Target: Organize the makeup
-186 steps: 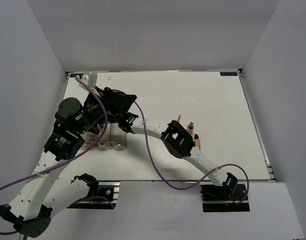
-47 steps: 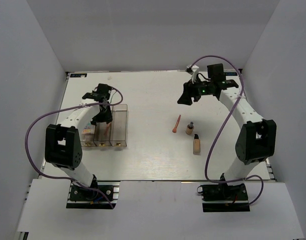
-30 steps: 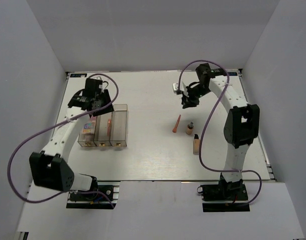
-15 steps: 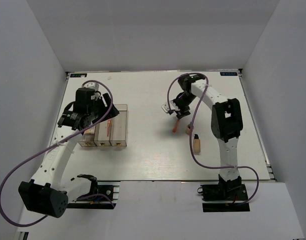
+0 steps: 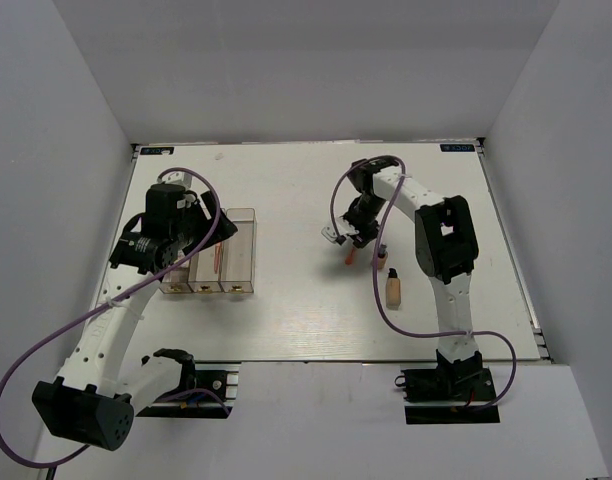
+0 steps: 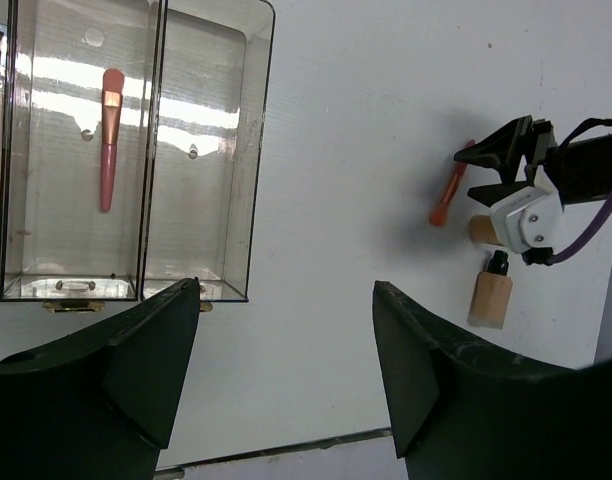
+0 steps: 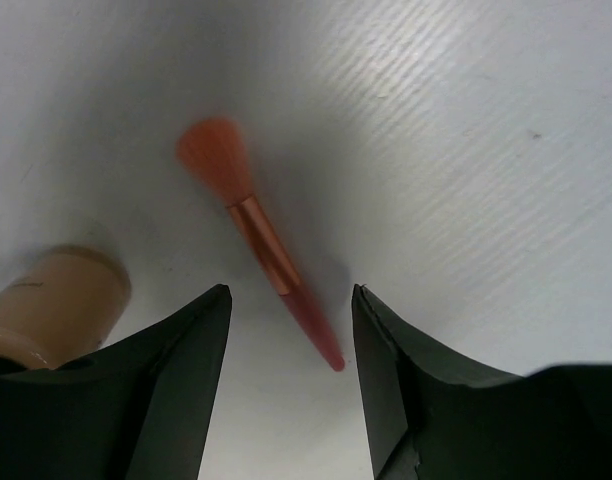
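White matte tabletop (image 5: 286, 190), boxed in by plain grey walls on three sides. Right gripper (image 7: 288, 292) was spread wide with nothing in it. Its fingers sat either side of a coral brush (image 7: 258, 236) lying flat on the table; contact unclear. A beige bottle (image 7: 56, 300) sat just beside the brush, with a second beige bottle (image 5: 393, 288) next to that, nearer the arm bases. Left gripper (image 6: 286, 290) was also agape and empty, held up above the clear acrylic box (image 6: 256, 150). A second brush (image 6: 108, 140) lay in the box's middle compartment — pink items showed in the left one, mostly out of the wrist view.
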### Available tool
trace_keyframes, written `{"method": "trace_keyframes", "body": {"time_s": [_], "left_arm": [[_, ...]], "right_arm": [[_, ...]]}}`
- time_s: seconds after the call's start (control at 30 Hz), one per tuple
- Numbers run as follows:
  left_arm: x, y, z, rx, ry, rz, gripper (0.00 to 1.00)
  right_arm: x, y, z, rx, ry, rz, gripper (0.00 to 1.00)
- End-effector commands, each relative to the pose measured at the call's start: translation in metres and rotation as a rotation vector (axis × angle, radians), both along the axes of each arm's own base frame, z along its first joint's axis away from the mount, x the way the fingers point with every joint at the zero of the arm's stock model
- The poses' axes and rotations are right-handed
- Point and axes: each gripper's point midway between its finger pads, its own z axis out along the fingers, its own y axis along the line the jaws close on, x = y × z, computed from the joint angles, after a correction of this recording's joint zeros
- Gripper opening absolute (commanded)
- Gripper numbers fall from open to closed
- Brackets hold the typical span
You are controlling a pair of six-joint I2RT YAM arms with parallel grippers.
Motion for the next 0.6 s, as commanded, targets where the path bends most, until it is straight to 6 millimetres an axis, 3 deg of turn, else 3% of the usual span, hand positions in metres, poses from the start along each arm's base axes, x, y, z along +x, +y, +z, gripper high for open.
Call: {"method": "trace_keyframes", "body": {"time_s": [0.0,0.07,0.1,0.27,0.4,0.57], "left_arm": [[-0.003,-0.003,0.008,-0.022,-0.024,-0.009,0.80],[-0.002,-0.003,0.011,-0.026,-0.032,-0.006,0.80],[-0.002,-0.003,0.012,-0.026,-0.035,-0.006,0.80],[-0.004,-0.002,0.016,-0.028,-0.039,-0.002,0.80],[-0.007,-0.002,0.016,-0.035,-0.038,0.004,0.80],[-0.007,-0.002,0.023,-0.043,-0.053,0.005,0.80]], "right_arm": [[-0.013,-0.012,-0.012,-0.050,0.002,0.107,0.58],[-0.008,-0.012,-0.018,-0.050,-0.039,0.108,0.56],[-0.015,-0.013,-0.026,-0.053,-0.028,0.109,0.55],[-0.009,-0.006,-0.031,-0.018,-0.074,0.060,0.49],[-0.013,-0.006,-0.035,-0.033,-0.043,0.048,0.24],[-0.016,0.007,-0.034,-0.018,-0.002,0.007,0.10]]}}
